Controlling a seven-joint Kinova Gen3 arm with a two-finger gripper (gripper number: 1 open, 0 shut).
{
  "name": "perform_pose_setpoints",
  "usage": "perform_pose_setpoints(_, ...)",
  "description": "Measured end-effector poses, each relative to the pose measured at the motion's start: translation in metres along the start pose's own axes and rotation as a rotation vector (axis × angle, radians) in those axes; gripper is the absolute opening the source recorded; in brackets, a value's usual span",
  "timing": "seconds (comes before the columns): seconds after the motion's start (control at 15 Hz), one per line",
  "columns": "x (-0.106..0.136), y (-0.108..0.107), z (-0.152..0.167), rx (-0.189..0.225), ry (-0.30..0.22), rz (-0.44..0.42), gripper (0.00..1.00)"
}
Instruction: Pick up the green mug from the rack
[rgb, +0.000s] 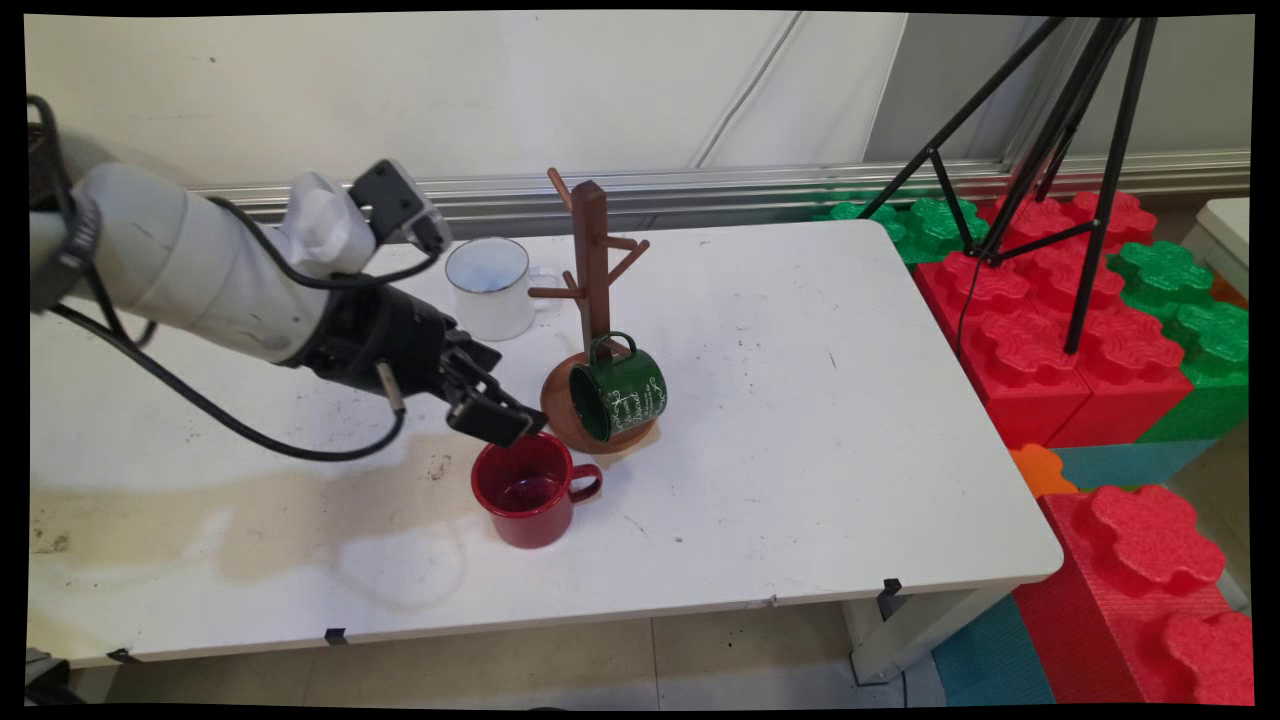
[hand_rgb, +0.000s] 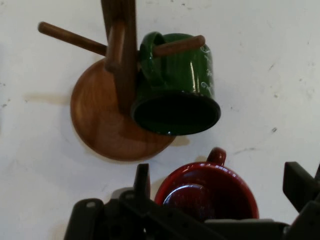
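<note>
Three mugs share the white desk (rgb: 800, 420). On it, the wooden mug tree (rgb: 592, 300) carries the green mug (rgb: 625, 385) by its handle, mouth tilted sideways. Farther back stands the white mug (rgb: 490, 285). Nearest, upright, the red mug (rgb: 530, 490) sits under the gripper (rgb: 495, 415), whose spread fingers straddle its rim, gripping nothing.

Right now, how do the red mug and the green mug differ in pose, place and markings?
The red mug stands upright on the table, mouth up; the green mug hangs tilted by its handle from the wooden mug tree, mouth turned sideways. The green mug carries white lettering; the red mug shows none. The gripper is just above the red mug's rim, not at the green mug. Both look like enamel mugs with one handle.
</note>
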Motion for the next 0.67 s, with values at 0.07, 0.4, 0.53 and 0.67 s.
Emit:
perform_pose_setpoints(0.07,0.000,0.002,0.004,0.000,0.003,-0.013,1.00)
perform_pose_setpoints(0.4,-0.001,0.010,0.020,-0.007,0.027,-0.060,1.00)
perform_pose_setpoints(0.53,-0.002,0.011,0.026,-0.014,0.039,-0.073,1.00)
perform_pose_setpoints(0.67,-0.003,0.011,0.033,-0.023,0.053,-0.087,1.00)
